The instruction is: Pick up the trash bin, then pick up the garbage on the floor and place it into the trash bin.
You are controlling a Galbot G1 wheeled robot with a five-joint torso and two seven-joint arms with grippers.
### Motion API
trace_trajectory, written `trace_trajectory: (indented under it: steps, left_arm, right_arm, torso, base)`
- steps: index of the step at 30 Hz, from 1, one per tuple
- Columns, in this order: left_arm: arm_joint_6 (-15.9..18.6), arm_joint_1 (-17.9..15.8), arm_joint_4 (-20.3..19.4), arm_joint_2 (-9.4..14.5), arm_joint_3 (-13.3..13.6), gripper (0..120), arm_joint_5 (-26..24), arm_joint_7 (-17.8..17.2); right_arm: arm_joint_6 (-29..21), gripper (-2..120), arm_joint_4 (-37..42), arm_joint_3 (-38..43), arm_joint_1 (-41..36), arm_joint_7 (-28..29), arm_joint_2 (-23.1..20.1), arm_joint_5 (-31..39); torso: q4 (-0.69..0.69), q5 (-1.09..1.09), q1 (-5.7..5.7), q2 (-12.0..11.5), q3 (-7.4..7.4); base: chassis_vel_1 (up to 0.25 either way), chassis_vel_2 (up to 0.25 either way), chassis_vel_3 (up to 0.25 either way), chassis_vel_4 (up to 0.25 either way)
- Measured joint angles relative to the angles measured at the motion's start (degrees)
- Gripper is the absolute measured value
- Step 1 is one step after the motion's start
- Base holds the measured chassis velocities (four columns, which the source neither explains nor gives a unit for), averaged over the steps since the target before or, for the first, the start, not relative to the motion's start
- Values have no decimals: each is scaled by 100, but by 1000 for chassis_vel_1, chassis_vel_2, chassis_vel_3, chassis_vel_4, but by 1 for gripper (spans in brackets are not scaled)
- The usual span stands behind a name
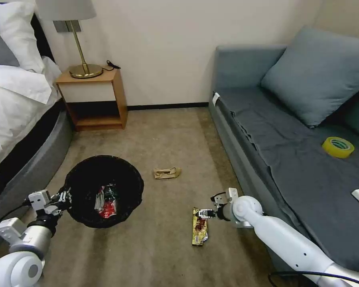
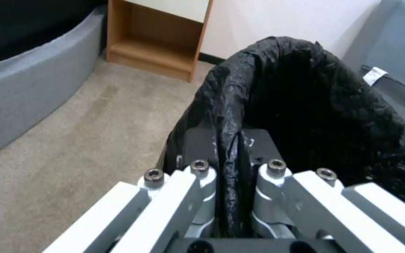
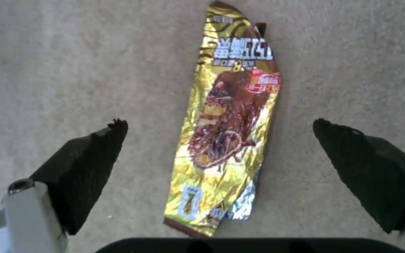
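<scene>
Two arms: both of the robot's arms reach down toward a beige carpeted floor [image 1: 163, 131], one on each side.
Left pincer [image 2: 228, 154]: clenched on the near rim of the trash bin, its two dark fingers pinching the black bag and rim between them; in the head view the left pincer [image 1: 64, 198] sits at the bin's left edge.
Trash bin [image 1: 103, 191]: round, lined with crinkly black plastic, at lower left of the head view in front of the bed [image 1: 16, 115]; whether it rests on the carpet or is lifted off it cannot be told.
Inside the bin: a red-white wrapper [image 1: 107, 205] and a piece with a green label [image 1: 109, 192] lie together at the bottom.
Right pincer [image 3: 221, 140]: released, its two black fingers spread wide on either side of the snack wrapper without touching it, pointing down at the floor; in the head view the right pincer [image 1: 203, 213] is just above the wrapper's upper end.
Snack wrapper [image 3: 226, 119]: gold and brown foil, long and flat, lying on the carpet between the bin and the sofa [image 1: 291, 131].
Tan paper [image 1: 167, 172]: crumpled, on the carpet farther from the robot, well apart from both pincers.
Sofa: grey-blue, along the right side, with a yellow tape roll [image 1: 338, 146] on its seat.
Nightstand [image 1: 92, 99]: wooden, against the far wall beside the bed, carrying a brass lamp [image 1: 81, 48].
</scene>
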Motion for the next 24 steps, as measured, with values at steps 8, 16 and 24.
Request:
trace_trajectory:
  steps: [8,16,24]
  left_arm:
    - [1,2,52,18,1,5,2,14]
    - [2,21,70,13,-15,5,12,17]
    - [6,-2,109,-9,-12,5,41,17]
  right_arm:
    - [27,100,-445,-15,-69,-272,362,-609]
    - [142,100,-877,-52,-31,-509,568,-1048]
    - [277,100,-1154,-1,-36,-682,736,-1340]
  torso:
    - [0,0,0,0,0]
    - [0,-1,0,0,0]
    - [-1,-4,0,1,-1]
  base:
    - [0,0,0,0]
    - [0,0,0,0]
    - [0,0,0,0]
